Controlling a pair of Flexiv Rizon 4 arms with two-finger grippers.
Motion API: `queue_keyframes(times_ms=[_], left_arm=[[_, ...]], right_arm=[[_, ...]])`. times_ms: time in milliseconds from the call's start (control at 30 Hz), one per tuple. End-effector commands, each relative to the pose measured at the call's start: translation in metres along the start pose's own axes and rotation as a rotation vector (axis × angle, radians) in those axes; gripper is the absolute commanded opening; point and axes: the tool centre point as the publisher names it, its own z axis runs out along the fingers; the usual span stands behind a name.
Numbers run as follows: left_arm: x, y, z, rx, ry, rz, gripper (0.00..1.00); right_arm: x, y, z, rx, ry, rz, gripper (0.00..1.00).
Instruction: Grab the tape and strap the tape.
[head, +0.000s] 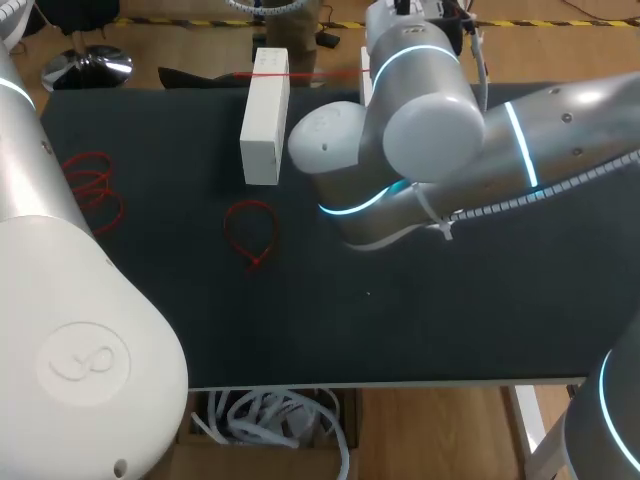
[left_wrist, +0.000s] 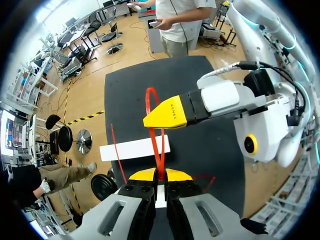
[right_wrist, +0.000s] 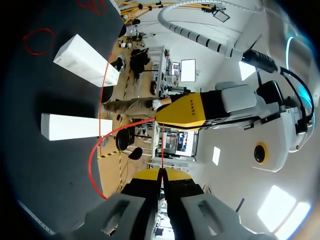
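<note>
- The left gripper (left_wrist: 155, 175) is pinched shut on the red tape (left_wrist: 160, 155), its loop rising just ahead of the jaws.
- The right gripper (right_wrist: 160, 173) is clamped on the same tape.
- A white box (left_wrist: 134, 148) is seen beyond the loop.

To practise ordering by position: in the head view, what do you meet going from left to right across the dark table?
tangle of red ties → white box → right arm. The single red loop is left out, since it sits under the box's span.
</note>
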Motion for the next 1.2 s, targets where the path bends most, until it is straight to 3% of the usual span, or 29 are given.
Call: queue_keyframes(times_ms=[33, 1200], left_arm=[[0.000, -0.001, -0.001, -0.005, 0.002, -0.001, 0.00], [0.000, -0.001, -0.001, -0.005, 0.002, -0.001, 0.00]], right_arm=[[-0.002, 0.002, -0.003, 0.002, 0.010, -0.002, 0.00], [-0.002, 0.019, -0.007, -0.025, 0.029, -0.011, 0.00]])
